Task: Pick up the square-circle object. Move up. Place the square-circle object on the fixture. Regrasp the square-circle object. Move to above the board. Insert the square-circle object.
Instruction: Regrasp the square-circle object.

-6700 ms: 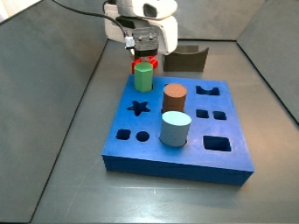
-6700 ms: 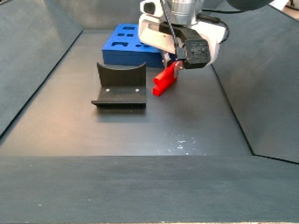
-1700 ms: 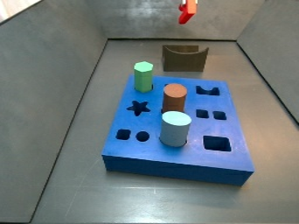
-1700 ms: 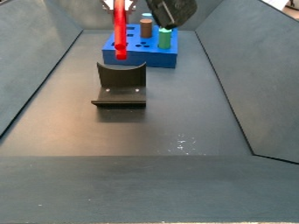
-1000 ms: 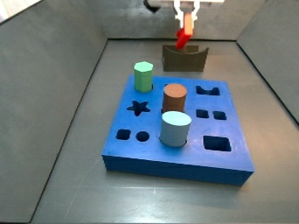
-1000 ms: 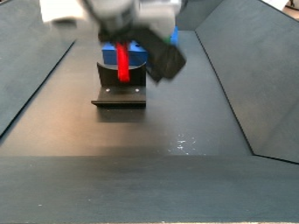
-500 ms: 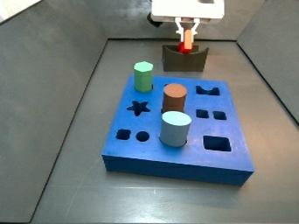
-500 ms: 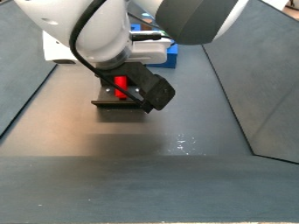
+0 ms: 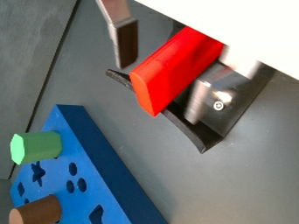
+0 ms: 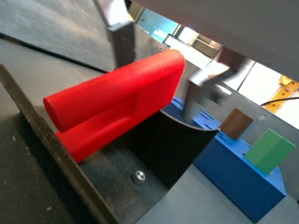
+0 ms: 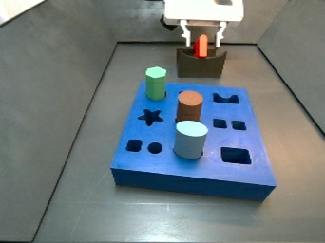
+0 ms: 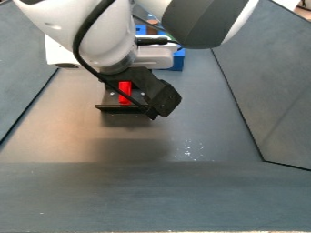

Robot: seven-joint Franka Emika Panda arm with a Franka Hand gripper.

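Observation:
The red square-circle object (image 11: 200, 45) stands in the notch of the dark fixture (image 11: 200, 65) behind the blue board (image 11: 191, 182). In both wrist views it leans on the fixture (image 9: 216, 105), (image 10: 163, 157), with gaps beside it between the fingers as the red square-circle object (image 9: 173, 70), (image 10: 111, 101). My gripper (image 11: 202, 40) straddles it from above, open. One finger (image 9: 121, 39) stands clearly apart from the piece. In a side view the arm hides most of the gripper (image 12: 136, 89); only a strip of the red piece (image 12: 125, 91) shows above the fixture (image 12: 122, 106).
On the board stand a green hexagonal peg (image 11: 156, 83), a brown cylinder (image 11: 189, 102) and a light blue cylinder (image 11: 191, 140). Star, round and square holes lie open in its top. Dark walls enclose the floor on both sides.
The arm brought the red piece down onto the fixture. Since half a second ago the fingers have spread and let go of it.

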